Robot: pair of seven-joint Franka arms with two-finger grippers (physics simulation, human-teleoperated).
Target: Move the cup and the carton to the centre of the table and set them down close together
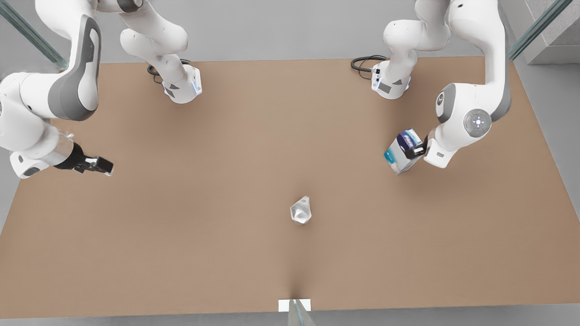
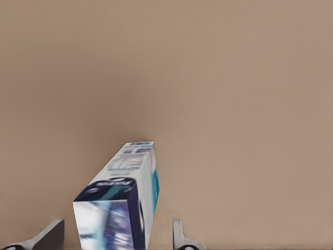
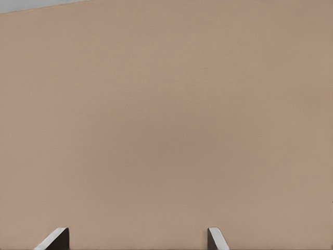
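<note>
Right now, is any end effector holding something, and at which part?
The left end effector has the carton between its fingers, but a gap shows, so a grip cannot be told. The right end effector is open, empty.

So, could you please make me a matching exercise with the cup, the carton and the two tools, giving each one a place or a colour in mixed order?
Column one:
1. cup
2. carton
3. left tool
4. right tool

Column two:
a. over the front view's left side, open, with nothing between its fingers
b. printed dark blue, white and teal
c. alone, near the middle of the table
d. on the front view's right side, at the carton

Pairs: 1-c, 2-b, 3-d, 4-a
</note>
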